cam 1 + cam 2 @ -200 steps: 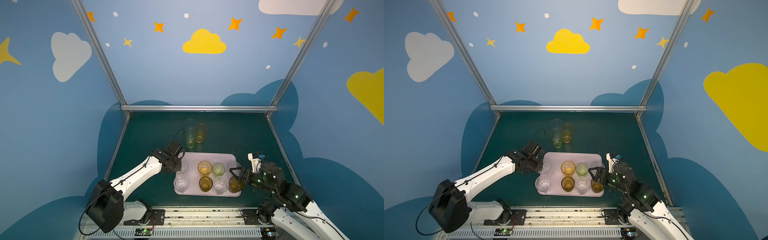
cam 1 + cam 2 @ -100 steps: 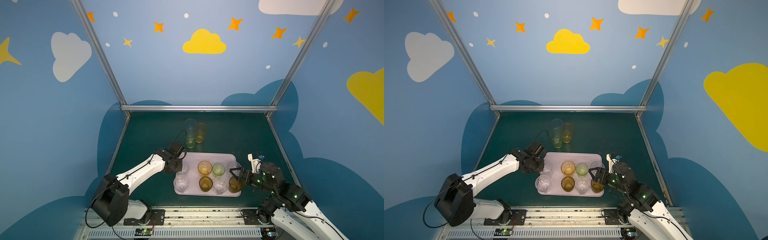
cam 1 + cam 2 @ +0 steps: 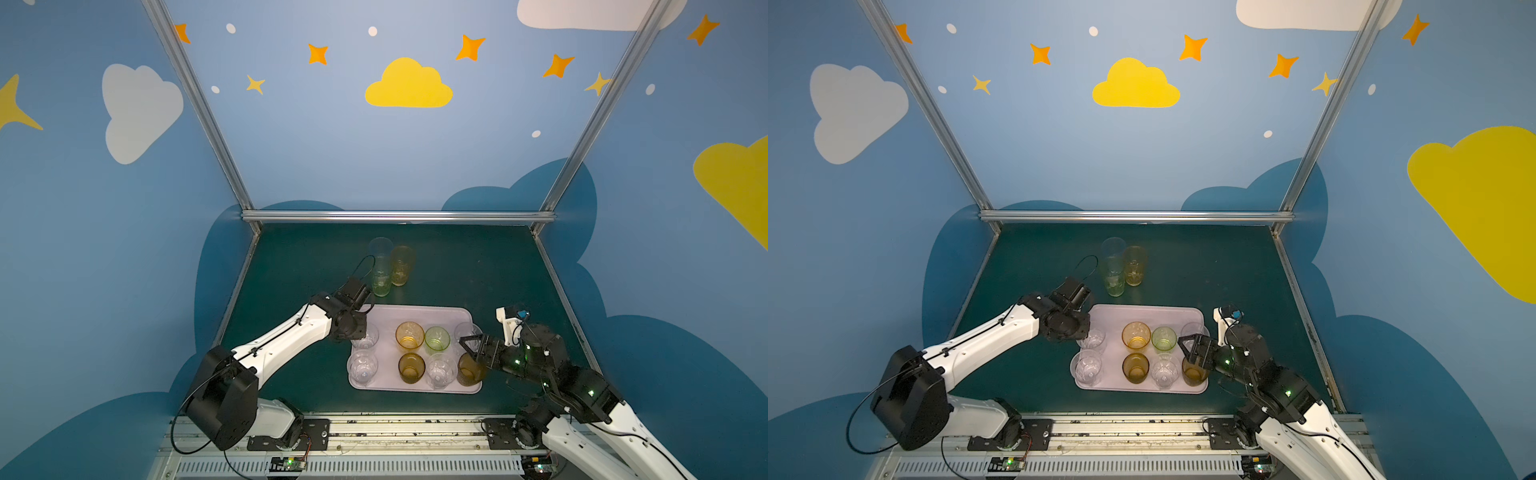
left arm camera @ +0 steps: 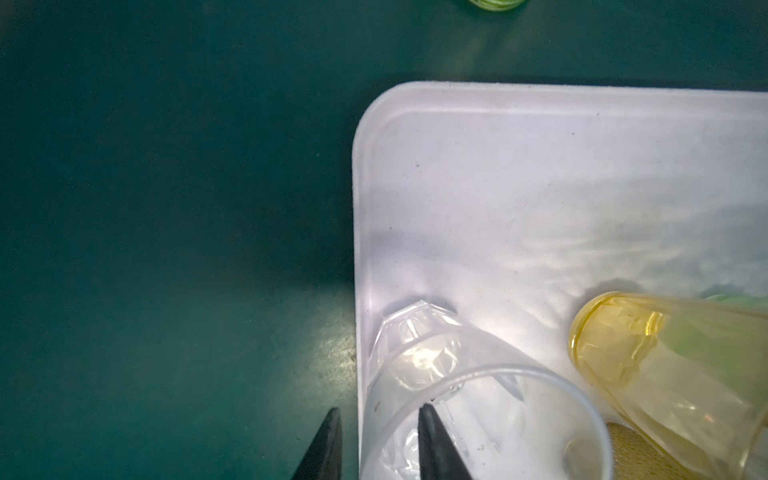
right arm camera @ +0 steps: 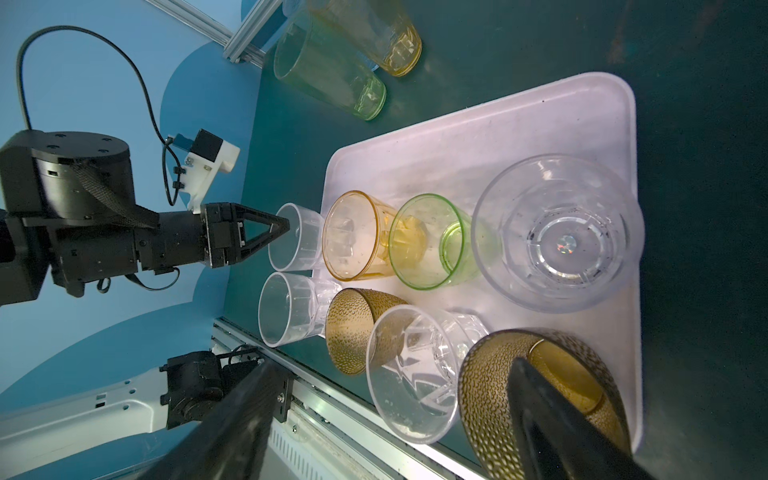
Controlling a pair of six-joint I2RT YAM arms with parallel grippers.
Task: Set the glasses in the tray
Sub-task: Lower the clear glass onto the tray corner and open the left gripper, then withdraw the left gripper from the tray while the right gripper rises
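The pale pink tray [image 3: 415,313] holds several short glasses. My left gripper [image 4: 379,410] hangs over the clear glass [image 4: 436,357] in the tray's back-left corner. It is open, one finger outside the glass wall and one inside the rim, with slack on both sides. My right gripper [image 3: 467,352] is open wide at the tray's front-right corner, both fingers above the glasses. Three taller glasses stand on the mat behind the tray: pale blue [image 3: 380,249], green [image 3: 381,282] and amber [image 3: 402,266].
Dark green mat [image 3: 478,270] lies around the tray, walled by blue panels and a metal rail [image 3: 395,216] at the back. A mounting rail [image 3: 374,428] runs along the front edge. The tray's back strip [image 3: 1142,313] is bare.
The left gripper's jaws have parted from the clear glass's wall, and the left arm has shifted slightly toward the tray. The right arm has not moved.
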